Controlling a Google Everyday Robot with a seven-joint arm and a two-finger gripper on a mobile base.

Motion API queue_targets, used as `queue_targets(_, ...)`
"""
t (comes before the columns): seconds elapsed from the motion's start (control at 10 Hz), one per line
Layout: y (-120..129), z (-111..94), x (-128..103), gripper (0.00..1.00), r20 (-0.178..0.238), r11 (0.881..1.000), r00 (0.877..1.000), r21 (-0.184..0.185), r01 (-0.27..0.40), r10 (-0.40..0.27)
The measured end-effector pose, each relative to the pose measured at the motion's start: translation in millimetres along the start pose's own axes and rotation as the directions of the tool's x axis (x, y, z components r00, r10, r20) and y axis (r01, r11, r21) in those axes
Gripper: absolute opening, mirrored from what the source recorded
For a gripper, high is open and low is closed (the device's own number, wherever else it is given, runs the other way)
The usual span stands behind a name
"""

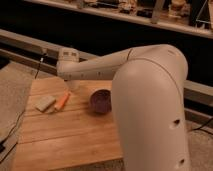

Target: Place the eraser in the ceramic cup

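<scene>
Although the eraser is what everything turns on, no flat black block shows anywhere on the bare wood. It is either hidden behind the arm or sits at the gripper, and its long axis cannot be read. The ceramic cup [101, 101] stands upright near the middle of the table, mouth up. It is round, glossy, dark purple, wider than tall and has no handle.

The gripper [73, 84] hangs at the far left end of the arm, over the back-left part of the table and largely masked by the wrist. Its jaws are drawn together, though whether anything is pinched between them cannot be told. From there the cup lies to the right and toward the camera, near but clearly apart — that short diagonal is, in my judgement, the path any carry would take. A block about as long as the bowl is wide would likely need to go in tilted.

Just left of the cup lie an orange stick [62, 100], set obliquely, and beside it a matte pale block [45, 103]. The table [65, 145] is warm slatted wood, and the arm [145, 100] is a smooth white shell.
</scene>
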Motion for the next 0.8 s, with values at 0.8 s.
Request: queue_targets(0.8, -1, -1, -20, 0.0, 0.061, 1.0, 0.998, -0.014, 0.007, -0.006)
